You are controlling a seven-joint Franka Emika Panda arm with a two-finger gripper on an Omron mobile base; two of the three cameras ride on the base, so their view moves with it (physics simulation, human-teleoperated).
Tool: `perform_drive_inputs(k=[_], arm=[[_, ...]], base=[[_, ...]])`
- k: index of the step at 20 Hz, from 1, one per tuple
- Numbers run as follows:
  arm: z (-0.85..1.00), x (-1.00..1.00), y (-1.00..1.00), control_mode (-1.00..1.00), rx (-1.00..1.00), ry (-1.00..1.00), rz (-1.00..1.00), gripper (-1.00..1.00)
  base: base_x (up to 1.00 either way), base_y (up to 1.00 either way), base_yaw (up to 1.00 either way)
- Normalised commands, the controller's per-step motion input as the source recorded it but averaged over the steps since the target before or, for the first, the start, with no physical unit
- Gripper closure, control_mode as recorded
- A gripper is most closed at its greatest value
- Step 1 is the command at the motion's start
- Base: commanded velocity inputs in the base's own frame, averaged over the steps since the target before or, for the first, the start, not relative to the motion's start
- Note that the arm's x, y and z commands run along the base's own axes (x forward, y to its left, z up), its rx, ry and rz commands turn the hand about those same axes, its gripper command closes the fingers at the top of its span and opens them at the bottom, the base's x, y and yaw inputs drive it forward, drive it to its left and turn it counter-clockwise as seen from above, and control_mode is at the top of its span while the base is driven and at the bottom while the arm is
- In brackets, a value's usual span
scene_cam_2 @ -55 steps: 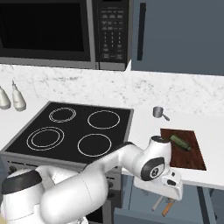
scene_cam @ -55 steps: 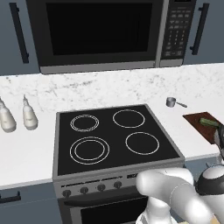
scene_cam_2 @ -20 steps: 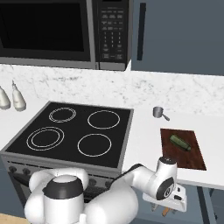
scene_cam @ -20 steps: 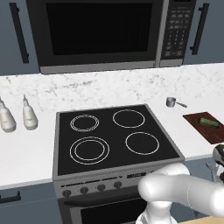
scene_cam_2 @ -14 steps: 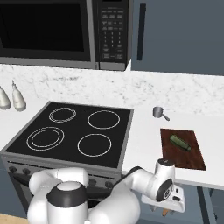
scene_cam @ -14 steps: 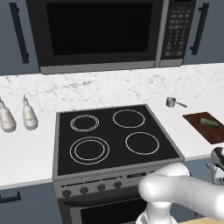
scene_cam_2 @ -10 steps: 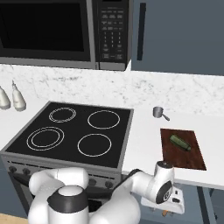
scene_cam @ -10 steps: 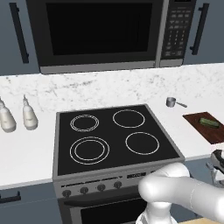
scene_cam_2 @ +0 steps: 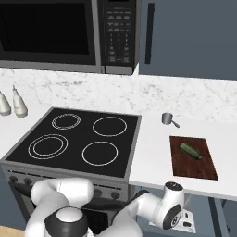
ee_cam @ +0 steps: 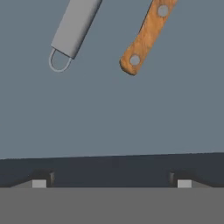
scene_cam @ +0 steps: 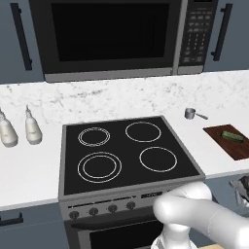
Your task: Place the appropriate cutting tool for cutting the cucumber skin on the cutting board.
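The gripper (ee_cam: 111, 183) stands released, its 2 fingertips (ee_cam: 39, 183) wide apart and grasping nothing. Ahead of it on a flat grey surface lie a grey utensil handle, up and to its left, and the cutting tool's wooden riveted handle (ee_cam: 148, 36) up and to its right, well apart. The cucumber (scene_cam_2: 190, 150) rests on the cutting board (scene_cam_2: 192, 167) on the counter (scene_cam_2: 152, 157).

two base views from behind, sharing the stovetop (scene_cam: 127, 153) and cutting board (scene_cam_2: 192, 157) — hand view close, downward
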Motion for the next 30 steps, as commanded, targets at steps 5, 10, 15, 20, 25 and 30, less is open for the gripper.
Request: perform_drive_inputs(k=[5,10,15,20,25,30], arm=[[-0.01,-0.53,0.00,-1.00,0.00,0.00,0.07,-1.00],[0.00,-0.75,0.03,-1.00,0.00,0.02,0.04,-1.00],[0.11,-0.17,0.01,-1.00,0.00,-0.01,0.05,-1.00],[0.63,0.43,-0.11,-1.00,0.00,-0.14,0.04,-1.00],[0.46,0.52,0.00,-1.00,0.00,-0.18,0.00,-1.00],[-0.04,0.17,0.00,-1.00,0.10,-0.15,0.00,-1.00]], base=[[0.00,0.00,0.00],[0.00,0.00,0.00],[0.00,0.00,0.00],[0.00,0.00,0.00],[0.00,0.00,0.00],[0.00,0.00,0.00]])
